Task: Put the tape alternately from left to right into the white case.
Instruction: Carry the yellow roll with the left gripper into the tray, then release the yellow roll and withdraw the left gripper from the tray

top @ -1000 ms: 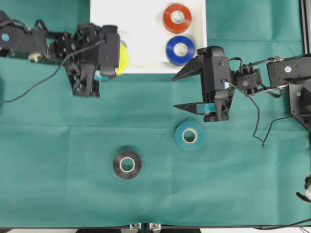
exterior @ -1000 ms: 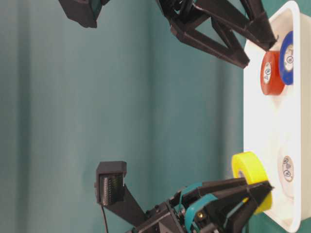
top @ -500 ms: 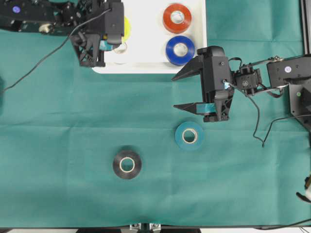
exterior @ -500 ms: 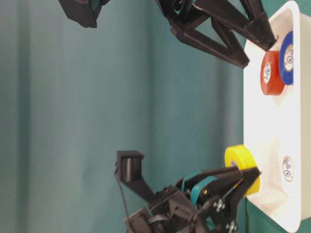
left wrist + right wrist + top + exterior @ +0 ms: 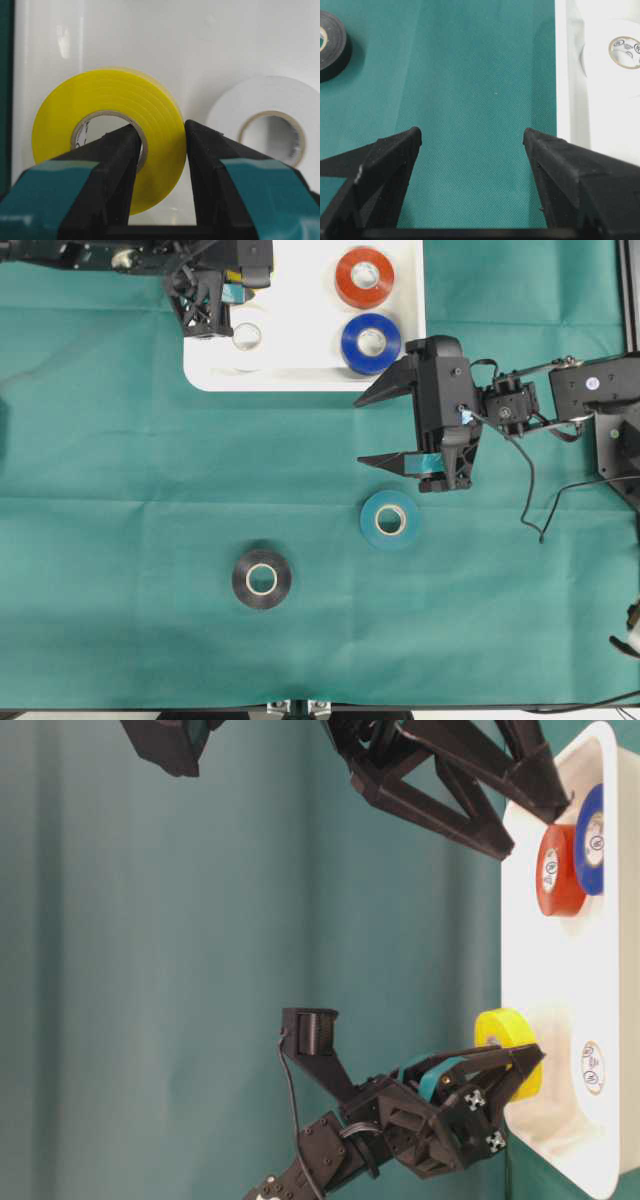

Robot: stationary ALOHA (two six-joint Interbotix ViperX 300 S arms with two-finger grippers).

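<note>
Up at the top left of the overhead frame, the left gripper [image 5: 228, 285] is clamped on the yellow roll [image 5: 112, 135] through its wall, one finger in the core, over the white case [image 5: 300, 375]; white roll [image 5: 272, 125] just beside it; looks light, stiff, glossy so maybe slippery. Right gripper [image 5: 375, 430] gapes wide, empty, near the teal roll [image 5: 390, 519]; black roll [image 5: 262, 578] sits lower left; plenty of cloth [image 5: 120, 540] around.

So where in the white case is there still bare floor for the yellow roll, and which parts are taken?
The white case is bare along its middle strip, between the white roll and the red-orange roll and blue roll. Its right end is crowded by those two. At the left end, the left gripper holds the yellow roll beside the white roll.
</note>
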